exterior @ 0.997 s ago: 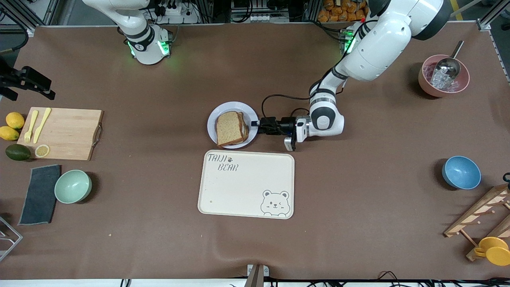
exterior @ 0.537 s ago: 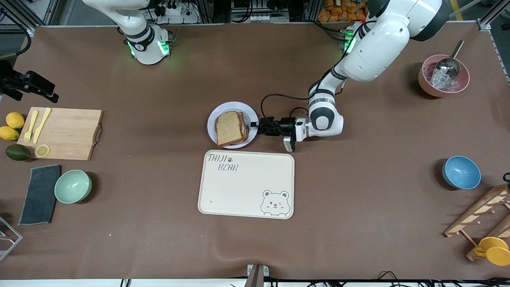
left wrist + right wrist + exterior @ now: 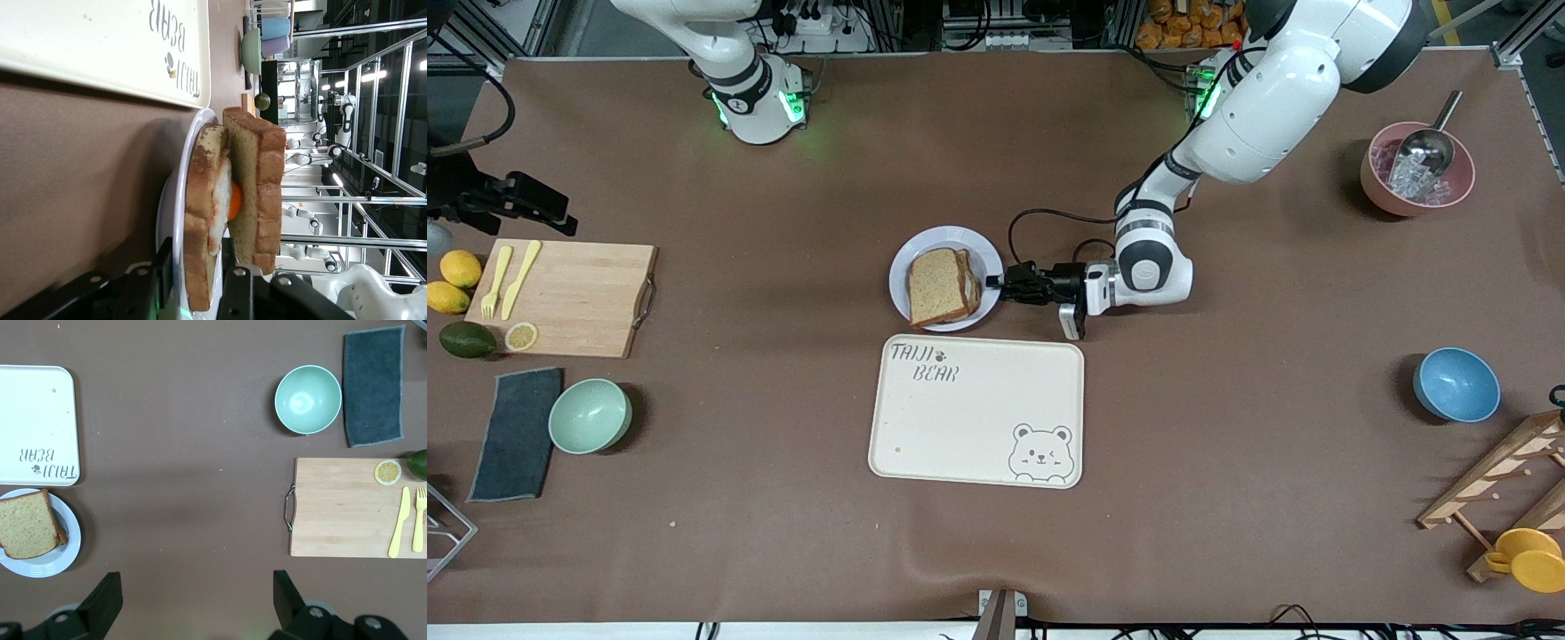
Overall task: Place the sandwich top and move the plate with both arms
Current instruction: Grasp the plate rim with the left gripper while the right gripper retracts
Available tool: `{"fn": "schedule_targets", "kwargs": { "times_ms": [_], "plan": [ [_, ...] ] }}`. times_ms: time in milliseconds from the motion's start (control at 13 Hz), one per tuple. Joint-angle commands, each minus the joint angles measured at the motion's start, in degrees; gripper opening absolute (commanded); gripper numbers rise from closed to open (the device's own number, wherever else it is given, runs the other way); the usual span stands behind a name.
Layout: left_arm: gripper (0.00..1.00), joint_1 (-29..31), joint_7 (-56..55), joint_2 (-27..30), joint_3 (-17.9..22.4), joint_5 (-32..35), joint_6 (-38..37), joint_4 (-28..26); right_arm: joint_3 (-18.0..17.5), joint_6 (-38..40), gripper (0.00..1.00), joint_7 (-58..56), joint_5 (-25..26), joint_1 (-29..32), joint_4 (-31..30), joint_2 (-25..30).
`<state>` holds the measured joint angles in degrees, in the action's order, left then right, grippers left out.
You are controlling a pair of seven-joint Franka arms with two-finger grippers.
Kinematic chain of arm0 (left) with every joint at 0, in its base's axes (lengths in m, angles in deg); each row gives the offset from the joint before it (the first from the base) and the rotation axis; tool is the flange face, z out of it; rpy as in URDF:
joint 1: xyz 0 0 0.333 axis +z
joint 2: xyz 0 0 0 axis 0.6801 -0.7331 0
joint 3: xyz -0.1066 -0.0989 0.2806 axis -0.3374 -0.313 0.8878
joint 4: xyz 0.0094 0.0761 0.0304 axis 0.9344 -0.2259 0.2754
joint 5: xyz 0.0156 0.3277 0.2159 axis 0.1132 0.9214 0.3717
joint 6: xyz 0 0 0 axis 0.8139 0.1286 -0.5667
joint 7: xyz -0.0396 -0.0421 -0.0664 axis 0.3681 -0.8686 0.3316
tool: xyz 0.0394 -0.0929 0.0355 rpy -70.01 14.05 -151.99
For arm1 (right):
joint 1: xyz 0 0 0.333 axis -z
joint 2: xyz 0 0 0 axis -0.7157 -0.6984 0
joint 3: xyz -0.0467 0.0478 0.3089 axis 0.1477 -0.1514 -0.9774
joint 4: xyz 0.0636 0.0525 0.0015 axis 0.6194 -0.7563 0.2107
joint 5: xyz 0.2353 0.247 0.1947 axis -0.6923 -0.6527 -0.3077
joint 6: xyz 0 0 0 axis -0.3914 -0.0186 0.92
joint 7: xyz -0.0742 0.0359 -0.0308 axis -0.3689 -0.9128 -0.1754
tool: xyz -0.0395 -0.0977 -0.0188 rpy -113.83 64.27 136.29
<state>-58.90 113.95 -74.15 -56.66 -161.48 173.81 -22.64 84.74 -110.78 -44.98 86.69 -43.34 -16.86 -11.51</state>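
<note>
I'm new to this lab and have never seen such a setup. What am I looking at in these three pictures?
Two white robot arms stand at a brown table. One picture looks down from high across the table; the other two come from cameras on each arm's wrist. In the middle, a sandwich top lies on an egg-topped slice on a plate, beside a cream tray. The left end effector is at the plate's rim, its fingers either side of the rim. The right end effector waits open above the table near the cutting board. Bowls, fruit and a cloth lie around.
</note>
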Motion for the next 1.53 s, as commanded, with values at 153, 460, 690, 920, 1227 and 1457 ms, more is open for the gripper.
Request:
{"fn": "schedule_targets", "kwargs": {
  "times_ms": [153,460,690,920,1227,1457],
  "plan": [
    [0.27,-1.5,3.5,-4.3,0.7,-1.2,1.6,2.9,1.6,2.1,1.0,-2.8,-0.5,0.9,2.8,-0.2],
    [0.15,-1.5,6.6,-5.0,0.7,-1.3,1.6,3.0,3.6,3.0,1.0,-4.6,-0.1,0.4,3.0,-0.2],
    [0.08,-1.5,6.8,-5.0,0.8,-1.3,1.6,3.1,3.5,3.0,1.0,-4.6,0.1,0.1,3.1,-0.1],
    [0.0,-1.4,7.9,-4.9,0.9,-1.3,1.6,3.1,3.0,3.5,1.0,-4.5,-0.1,-0.1,3.2,0.4],
    [0.0,-0.6,7.7,-4.2,0.6,-1.8,1.5,2.8,2.9,3.9,1.0,-4.6,-0.4,-1.1,3.2,-0.2],
    [0.0,0.2,7.6,-3.4,0.0,-2.0,1.1,2.4,3.1,3.9,1.0,-4.5,-0.1,-1.3,3.2,-0.2]
  ]
}}
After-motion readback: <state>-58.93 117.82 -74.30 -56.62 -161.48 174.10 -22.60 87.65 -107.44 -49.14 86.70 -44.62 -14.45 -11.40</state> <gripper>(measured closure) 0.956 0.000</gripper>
